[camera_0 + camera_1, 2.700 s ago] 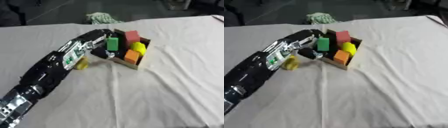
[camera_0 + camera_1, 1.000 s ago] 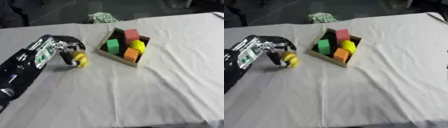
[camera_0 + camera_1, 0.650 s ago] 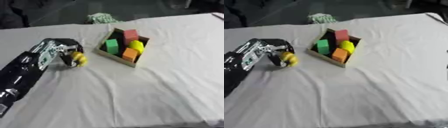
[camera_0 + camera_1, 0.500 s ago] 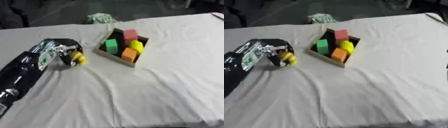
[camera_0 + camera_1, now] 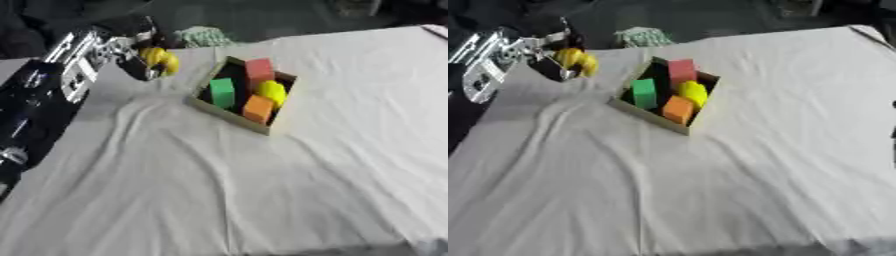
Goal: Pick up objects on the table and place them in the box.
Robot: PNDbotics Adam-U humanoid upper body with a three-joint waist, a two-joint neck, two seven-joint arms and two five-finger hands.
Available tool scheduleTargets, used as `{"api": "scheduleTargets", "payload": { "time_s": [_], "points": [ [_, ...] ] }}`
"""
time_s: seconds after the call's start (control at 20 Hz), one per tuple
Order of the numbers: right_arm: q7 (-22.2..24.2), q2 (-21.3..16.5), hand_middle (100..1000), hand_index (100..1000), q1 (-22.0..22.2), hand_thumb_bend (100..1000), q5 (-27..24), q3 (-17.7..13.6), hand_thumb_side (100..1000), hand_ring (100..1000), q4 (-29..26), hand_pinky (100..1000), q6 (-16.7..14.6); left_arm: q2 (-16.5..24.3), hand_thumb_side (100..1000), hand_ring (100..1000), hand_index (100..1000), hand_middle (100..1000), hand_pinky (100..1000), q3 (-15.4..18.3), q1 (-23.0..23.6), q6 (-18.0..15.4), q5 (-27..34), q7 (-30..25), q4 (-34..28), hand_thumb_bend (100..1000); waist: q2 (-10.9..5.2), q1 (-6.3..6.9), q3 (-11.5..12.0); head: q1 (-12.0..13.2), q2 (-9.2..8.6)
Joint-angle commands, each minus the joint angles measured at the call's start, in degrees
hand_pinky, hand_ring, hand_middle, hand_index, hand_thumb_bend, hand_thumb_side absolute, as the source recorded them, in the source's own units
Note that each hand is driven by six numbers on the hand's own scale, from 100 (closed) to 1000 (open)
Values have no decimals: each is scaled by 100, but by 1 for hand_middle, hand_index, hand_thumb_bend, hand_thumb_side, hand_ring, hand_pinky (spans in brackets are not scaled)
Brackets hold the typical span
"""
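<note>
Box sat on the white cloth covering the table, tilted askew, used as landmark here. Inside it: red block at the far end, green block on the box's left side, yellow block to the right of the green one, orange block at the near end, touching the yellow one.

Left hand was up left of the box, near its far-left corner, raised off the cloth. Fingers curled round a yellow object, looked like a small round ball; exact form hard to tell through blur. The yellow object was held in the hand, left of the box and apart from it, not inside. Left arm, black with silver parts, ran from the lower left edge up to the hand.

Beyond the box, at the cloth's far edge, lay a green-and-white crumpled thing, just right of the hand; couldn't make out what it was.

Right hand: only a dark sliver at the right edge of the right eye view, well right of the box; couldn't tell what it was, so no state given.

Cloth wrinkled in front of the box, with folds running toward the near edge.
</note>
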Motion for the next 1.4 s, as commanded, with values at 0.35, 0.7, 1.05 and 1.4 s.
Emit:
{"api": "scheduleTargets", "payload": {
  "time_s": [0.35,0.7,1.05,1.4],
  "points": [
    [113,-38,763,897,-137,100,-151,62,451,750,-120,737,-37,-808,100,507,658,493,596,55,-517,223,-384,814,450,124,101,-62,-175,138,-125],
    [162,-18,763,897,-165,100,-210,80,450,750,-120,737,-48,-1044,100,570,708,550,653,-131,-486,55,-381,1465,828,154,160,-66,-241,157,-160],
    [189,-12,764,897,-186,100,-229,95,449,750,-120,738,-55,-1096,191,722,801,692,738,-275,-466,10,-595,2070,1031,306,182,-74,-279,180,-188],
    [196,-9,764,896,-194,100,-227,89,451,751,-120,738,-56,-1096,358,777,869,777,776,-309,-453,-56,-735,2162,1055,451,180,-56,-294,176,-210]
  ]
}}
